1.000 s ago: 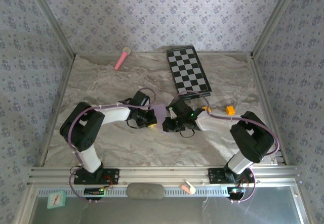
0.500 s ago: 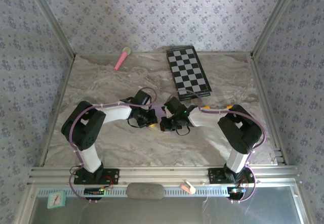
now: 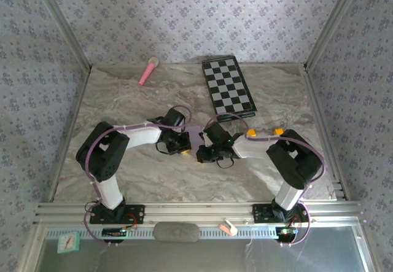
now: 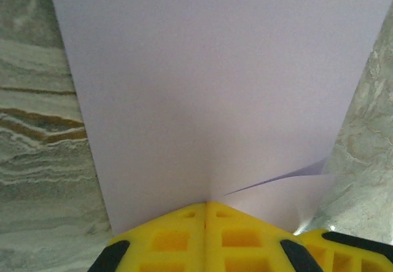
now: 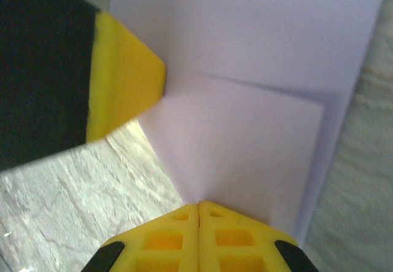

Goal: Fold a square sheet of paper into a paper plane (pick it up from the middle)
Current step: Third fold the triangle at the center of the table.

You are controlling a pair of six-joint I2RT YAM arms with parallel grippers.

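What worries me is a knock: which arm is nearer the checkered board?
Right. The right arm, at its wrist, sits close by the near edge of the checkered board; the left arm is farther left, across the square sheet of paper.

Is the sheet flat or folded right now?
Folded: in the right wrist view the sheet carries a second layer doubled over it.

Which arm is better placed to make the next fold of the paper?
Probably the right. The right gripper is shut on the folded layer of the paper, while the left gripper is shut on its edge.
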